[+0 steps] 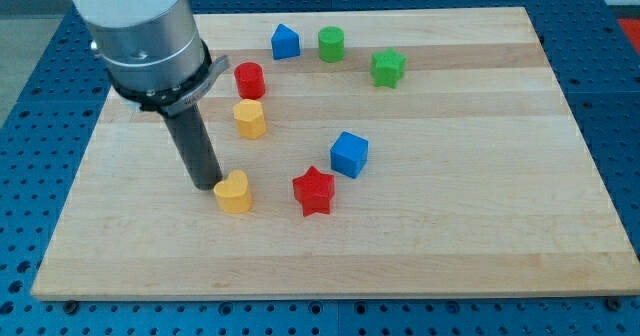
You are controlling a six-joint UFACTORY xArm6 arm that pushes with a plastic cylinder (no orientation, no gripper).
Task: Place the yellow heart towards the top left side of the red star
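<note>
**Tip on the yellow heart's left edge, heart level with the star**

Nearest the view's bottom: yellow heart (pixel 233 192) and red star (pixel 314 191), side by side, small gap between them, heart on the view's left. The heart sits at about the star's own height, so it's beside the star, not yet up-left of it.

My tip (pixel 204 185) is a bare rod, nothing to open or close. It sits right against the heart's upper-left edge, looks like contact. From that side a push sends the heart right, toward the star, which is the wrong way for the goal. My read: I need to get round to the heart's lower side to shove it toward the view's top.

Next back: blue cube (pixel 349 154), just up-right of the star, clear of the route.

Further: yellow block (pixel 250 118) with the red cylinder (pixel 249 80) behind it, both roughly above the heart. Collision risk if I push straight up too far.

Far edge: blue block (pixel 286 42), green cylinder (pixel 331 44), green star (pixel 388 67). Not in play.
</note>
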